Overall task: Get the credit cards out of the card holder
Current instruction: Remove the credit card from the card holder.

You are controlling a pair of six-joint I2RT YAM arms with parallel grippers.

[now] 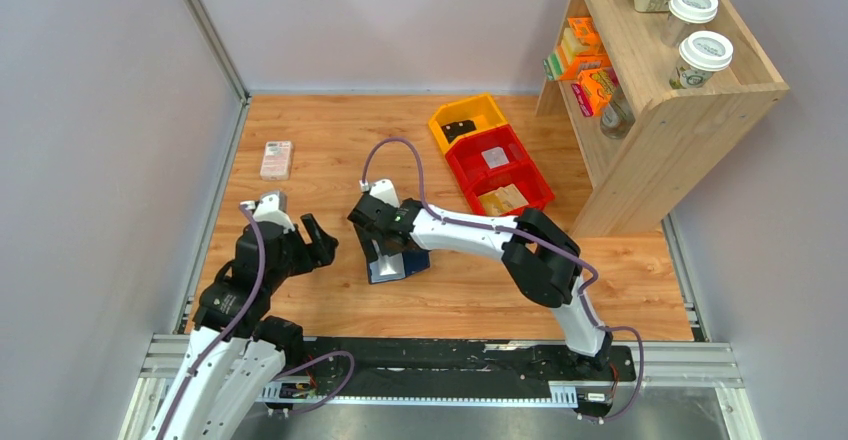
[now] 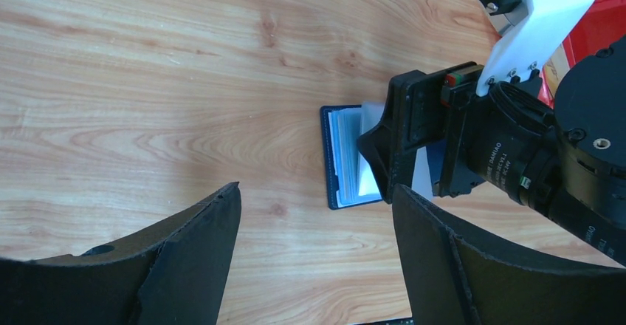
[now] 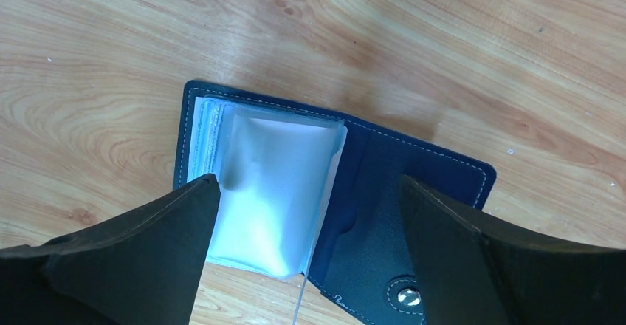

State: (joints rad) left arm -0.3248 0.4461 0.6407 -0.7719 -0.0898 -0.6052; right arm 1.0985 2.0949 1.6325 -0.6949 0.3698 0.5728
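1. The card holder [image 3: 384, 192] lies open and flat on the table [image 1: 320, 130], centre of the top view. Navy cover down, pale sleeves [image 3: 273, 185] fanned up on its left half, snap tab at the lower right of the right wrist view.
2. The right claw [image 3: 306, 185] is directly over the holder, fingers wide apart and straddling the sleeve stack. One finger sits at the sleeves' left edge; I cannot tell if it touches.
3. The left claw [image 2: 310, 203] is also spread apart and holds nothing. It sits left of the holder in the top view, near but apart from it.
4. Cards are not clearly seen. They are likely inside the translucent sleeves, but I cannot tell how many.
5. Step in hand, as I judge it, is getting a grip on a card edge.
   - Go for the open mouth of a sleeve.
   - Pinch only the card, not the plastic, or the whole holder lifts.
   - The holder is light and will likely slide, so the left claw should pin the bare navy flap, right half, while the right pulls.
   - Pull along the sleeve direction, low and slow.
6. Edges and room:
   - Bare wood lies left of and in front of the holder, good for dropping cards.
   - The pink-white box [image 1: 276, 159] is well apart at the upper left.
   - The red bin [image 1: 500, 170] and yellow bin [image 1: 467, 120] are upper right, past the right arm, with the shelf [image 1: 660, 110] beyond.
   - The two claws are close, so watch for a finger clash over the holder.
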